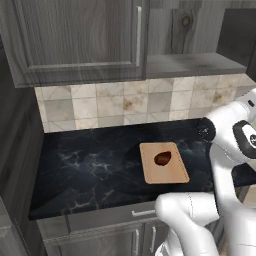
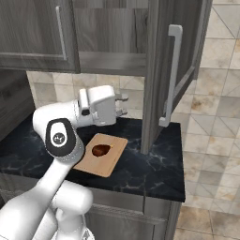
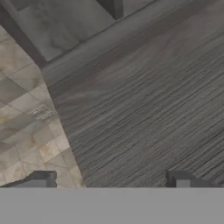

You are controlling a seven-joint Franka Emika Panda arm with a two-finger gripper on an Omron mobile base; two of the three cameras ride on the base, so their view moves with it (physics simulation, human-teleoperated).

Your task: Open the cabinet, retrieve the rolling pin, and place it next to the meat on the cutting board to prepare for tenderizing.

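Cabinet [image 2: 112, 33] access is partly won: its right door [image 2: 176, 70] stands swung out edge-on over the table [image 2: 154, 164], handle [image 2: 171, 75] facing the room, while the left door [image 1: 75, 35] is shut. That looks like the first step done. The pin cannot be seen; the open shelf [image 2: 112, 63] shows nothing I can make out, so fetching it remains. On the table the board [image 1: 164, 163] lies flat with the meat [image 1: 163, 158] on it, toward its far half, leaving bare wood alongside for the pin. The tool [image 2: 124, 104] hangs raised to the right of the board, near the open door, jaws spread wide and holding nothing. Reaching in, grasping, carrying and setting down are all still to do.
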